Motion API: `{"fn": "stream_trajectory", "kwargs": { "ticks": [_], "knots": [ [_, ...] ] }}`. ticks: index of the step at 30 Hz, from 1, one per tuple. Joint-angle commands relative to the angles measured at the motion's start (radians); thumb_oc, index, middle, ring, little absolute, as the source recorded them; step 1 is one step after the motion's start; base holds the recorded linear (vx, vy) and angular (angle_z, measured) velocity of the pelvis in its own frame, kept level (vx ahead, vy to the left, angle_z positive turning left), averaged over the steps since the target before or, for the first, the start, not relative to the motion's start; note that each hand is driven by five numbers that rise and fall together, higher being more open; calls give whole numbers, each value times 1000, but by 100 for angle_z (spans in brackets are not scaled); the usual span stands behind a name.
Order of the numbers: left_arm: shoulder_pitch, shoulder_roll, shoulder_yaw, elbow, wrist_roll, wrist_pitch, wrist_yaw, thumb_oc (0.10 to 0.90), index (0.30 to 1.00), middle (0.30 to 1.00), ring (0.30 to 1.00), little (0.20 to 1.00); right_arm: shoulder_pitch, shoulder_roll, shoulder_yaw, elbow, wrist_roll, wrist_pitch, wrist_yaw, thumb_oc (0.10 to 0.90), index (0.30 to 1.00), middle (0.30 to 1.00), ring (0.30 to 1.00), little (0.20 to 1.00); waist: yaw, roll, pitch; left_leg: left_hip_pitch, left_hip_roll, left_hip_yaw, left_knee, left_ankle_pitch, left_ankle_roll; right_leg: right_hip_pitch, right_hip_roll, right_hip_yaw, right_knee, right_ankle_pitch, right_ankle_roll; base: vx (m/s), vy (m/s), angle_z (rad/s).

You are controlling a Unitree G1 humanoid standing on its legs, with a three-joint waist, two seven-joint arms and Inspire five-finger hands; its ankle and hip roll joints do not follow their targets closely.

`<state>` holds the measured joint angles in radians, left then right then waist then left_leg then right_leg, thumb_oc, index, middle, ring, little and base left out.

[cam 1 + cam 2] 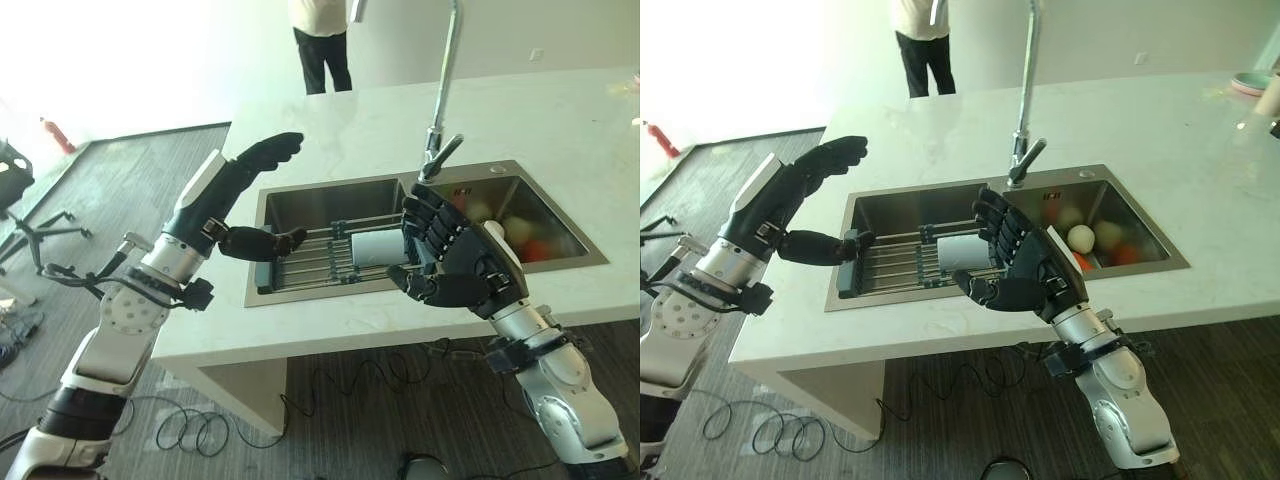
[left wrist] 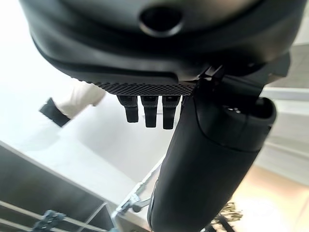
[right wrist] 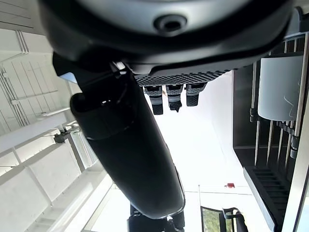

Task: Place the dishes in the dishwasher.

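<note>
White stone desk spanning the scene, with a double sink sunk into it. Across the left basin, a wire rack carrying a white cup on its side; in the right basin, rounded pale and red items, too small to name. No dishwasher in sight.

Left hand raised over the desk edge, fingers straight, thumb spread, holding nothing. Right hand just to the right of the cup, fingers relaxed and apart, empty.

Probably the reach for the cup: best to close the right hand round its body from the open end, level with the rack bars, avoiding the tall faucet.

Right wrist view: cup on the rack bars past the fingertips, apart from them. Head views alone: the right basin's contents. Head and left wrist views: a person standing beyond the desk.
</note>
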<state>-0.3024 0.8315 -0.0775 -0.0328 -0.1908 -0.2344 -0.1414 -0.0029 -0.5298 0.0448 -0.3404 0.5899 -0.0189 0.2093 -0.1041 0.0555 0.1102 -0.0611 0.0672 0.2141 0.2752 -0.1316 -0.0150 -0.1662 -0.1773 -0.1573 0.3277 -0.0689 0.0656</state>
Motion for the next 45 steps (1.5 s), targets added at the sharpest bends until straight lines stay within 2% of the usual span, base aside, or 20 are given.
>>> {"fn": "stream_trajectory", "kwargs": {
  "ticks": [1, 7, 14, 19, 23, 34, 45],
  "knots": [
    [-106, 22, 29, -51, -18, -29, 27, 800, 900, 900, 900, 900, -101, 1, -29, -73, 28, -65, 18, 800, 900, 900, 900, 900, -8, -6, -32, 43, 45, 20, 25, -130, -13, 70, -18, -12, -28, -65, 94, 23, 33, -16],
    [-170, 24, -36, 0, -29, 75, -65, 800, 900, 900, 900, 900, -116, -19, -26, -56, 38, -44, 45, 800, 900, 900, 900, 900, -26, 2, -36, 51, 44, 34, 25, -132, -14, 73, -1, 9, -28, -71, 89, 14, 25, -9],
    [-251, 27, -120, 104, -64, 144, -111, 800, 900, 900, 900, 900, -137, -43, -10, -38, 42, -31, 63, 800, 900, 900, 900, 900, -42, 11, -41, 55, 45, 51, 25, -130, -15, 72, 7, 23, -28, -74, 88, 17, 24, -9],
    [-298, 29, -158, 241, -70, 146, -118, 800, 900, 900, 900, 900, -147, -60, -5, -25, 51, -26, 79, 800, 900, 900, 900, 900, -57, 16, -44, 59, 46, 67, 25, -129, -15, 69, 15, 40, -28, -73, 88, 33, 23, -9],
    [-335, 30, -179, 350, -77, 124, -127, 800, 900, 900, 900, 900, -153, -64, -2, -15, 51, -21, 88, 800, 900, 900, 900, 900, -71, 23, -46, 62, 44, 79, 25, -130, -13, 67, 21, 55, -28, -72, 88, 34, 17, -14],
    [-359, 39, -196, 427, -78, 117, -141, 800, 900, 900, 900, 900, -144, -69, -4, -14, 51, -15, 101, 800, 900, 900, 900, 900, -89, 32, -46, 69, 42, 96, 25, -136, -9, 63, 32, 77, -28, -71, 89, 12, 4, -7],
    [-401, 45, -229, 544, -86, 153, -205, 800, 900, 900, 900, 900, -140, -87, -12, -20, 62, -2, 112, 800, 900, 900, 900, 900, -117, 41, -44, 79, 44, 126, 25, -139, -5, 56, 44, 100, -28, -68, 90, 3, 8, -8]
  ]
}}
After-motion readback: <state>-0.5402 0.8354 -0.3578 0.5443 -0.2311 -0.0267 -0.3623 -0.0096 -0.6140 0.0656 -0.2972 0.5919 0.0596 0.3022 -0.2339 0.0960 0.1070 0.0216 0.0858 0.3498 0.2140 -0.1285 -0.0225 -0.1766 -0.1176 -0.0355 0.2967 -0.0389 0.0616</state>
